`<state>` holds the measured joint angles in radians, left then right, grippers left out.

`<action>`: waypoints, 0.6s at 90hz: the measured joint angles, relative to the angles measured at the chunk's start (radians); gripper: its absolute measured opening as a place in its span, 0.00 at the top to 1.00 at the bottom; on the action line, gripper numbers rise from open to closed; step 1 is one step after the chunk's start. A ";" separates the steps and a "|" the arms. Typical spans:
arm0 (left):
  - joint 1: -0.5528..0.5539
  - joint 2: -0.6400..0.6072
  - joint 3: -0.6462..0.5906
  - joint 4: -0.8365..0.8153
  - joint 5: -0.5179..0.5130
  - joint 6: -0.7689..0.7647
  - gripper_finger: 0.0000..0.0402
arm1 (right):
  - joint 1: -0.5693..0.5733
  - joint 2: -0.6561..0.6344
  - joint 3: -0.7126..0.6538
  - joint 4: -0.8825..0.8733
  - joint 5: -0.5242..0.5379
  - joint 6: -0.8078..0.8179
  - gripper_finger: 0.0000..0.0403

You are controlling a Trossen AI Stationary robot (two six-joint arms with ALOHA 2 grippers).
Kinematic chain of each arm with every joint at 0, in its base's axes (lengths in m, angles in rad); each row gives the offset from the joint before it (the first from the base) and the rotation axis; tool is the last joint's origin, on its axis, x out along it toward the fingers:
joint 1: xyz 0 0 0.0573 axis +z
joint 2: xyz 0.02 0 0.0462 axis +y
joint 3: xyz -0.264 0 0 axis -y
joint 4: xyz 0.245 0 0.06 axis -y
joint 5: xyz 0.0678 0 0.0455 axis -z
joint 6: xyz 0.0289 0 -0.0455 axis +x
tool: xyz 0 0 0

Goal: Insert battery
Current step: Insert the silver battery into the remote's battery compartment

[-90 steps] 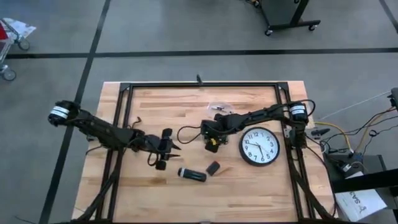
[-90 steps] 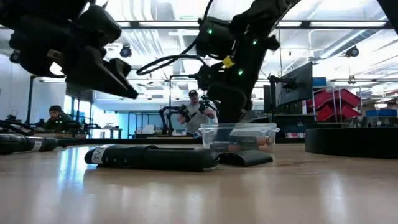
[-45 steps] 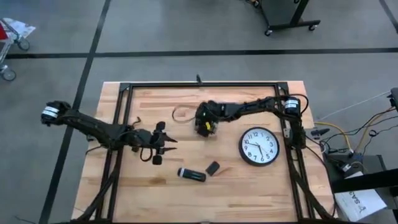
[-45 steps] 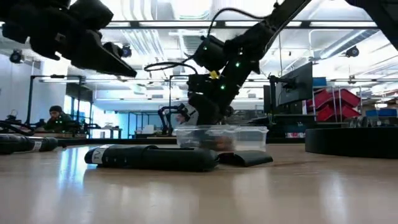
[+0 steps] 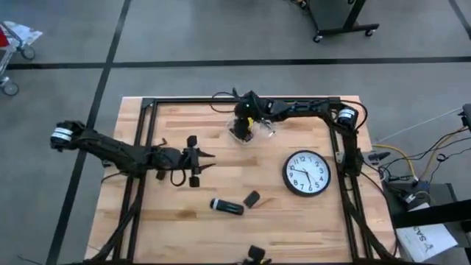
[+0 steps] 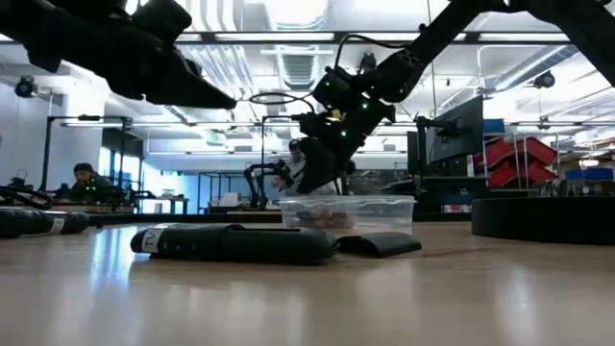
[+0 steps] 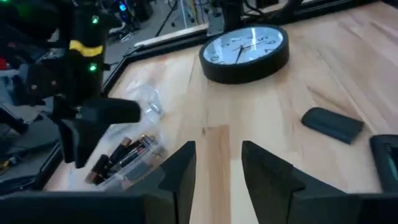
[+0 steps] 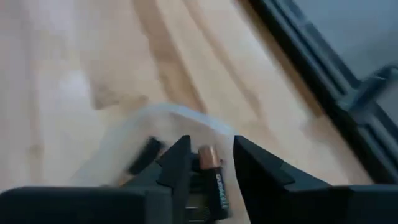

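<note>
Since a second ago right tool [image 5: 247, 126] has swung to the surface's [image 5: 294, 221] far edge, now open over a battery [image 8: 211, 171] in the clear box [image 5: 243, 132]; left tool [image 5: 197, 160] hovers spread; insertion into the black device [image 5: 227, 207] remains.

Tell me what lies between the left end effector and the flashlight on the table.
Nothing: in the high view only bare wood separates the left end effector from the flashlight. The small black cap lies beside the flashlight, off that line.
</note>
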<state>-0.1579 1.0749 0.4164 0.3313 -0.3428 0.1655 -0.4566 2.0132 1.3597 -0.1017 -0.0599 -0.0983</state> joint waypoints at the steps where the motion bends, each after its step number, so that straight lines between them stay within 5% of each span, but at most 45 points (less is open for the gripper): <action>1: 0.001 0.001 0.000 0.000 0.000 0.000 0.72 | 0.001 0.000 0.002 -0.005 -0.001 0.000 0.72; 31: -0.005 0.003 0.000 0.005 0.004 -0.045 0.75 | 0.023 -0.136 0.065 -0.405 0.054 -0.002 0.61; 54: -0.010 0.003 0.000 -0.030 0.023 -0.078 0.75 | -0.010 -0.207 0.025 -0.665 0.143 -0.006 0.64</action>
<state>-0.1680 1.0775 0.4164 0.3013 -0.3195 0.0874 -0.4670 1.8062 1.3843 -0.7669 0.0836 -0.1045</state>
